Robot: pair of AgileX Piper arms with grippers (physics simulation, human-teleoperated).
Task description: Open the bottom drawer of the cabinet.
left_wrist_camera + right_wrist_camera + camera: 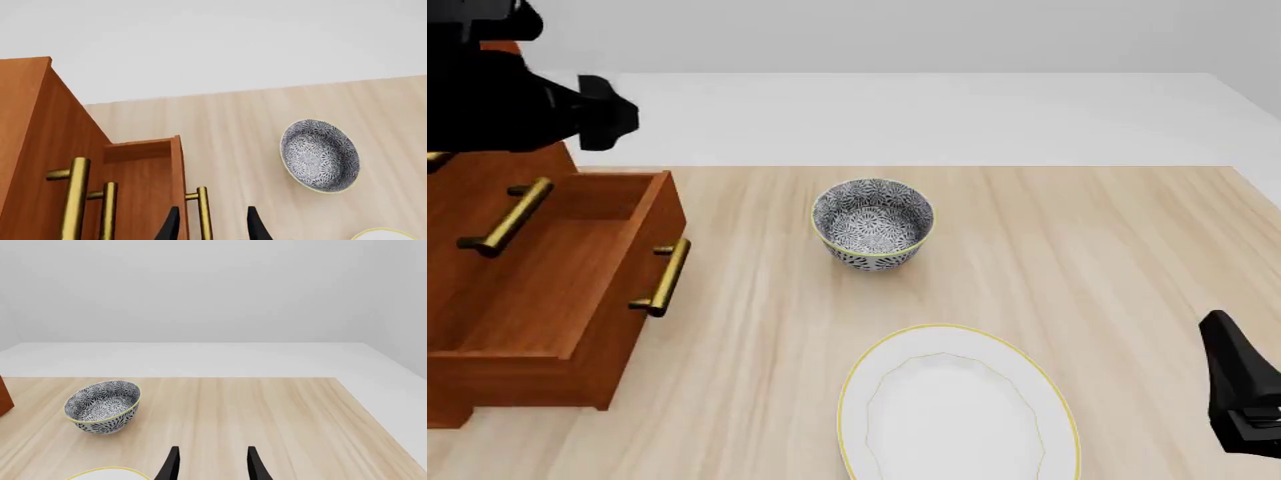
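- We find the bottom drawer (554, 275) drawn well out of the cabinet (467, 200); its handle (203, 212) stands clear of spread left jaws, unclamped.
- Right jaws spread, idle above the bench (1068, 260).

Both arms matte black, blocky housings, no visible markings or cables. Left arm (507, 95) shows as chunky black casing w/ a squared knob sticking out; right arm (1244, 385) is a black angular segment. Fingertips (173, 464) are thin, black, tapered blades.
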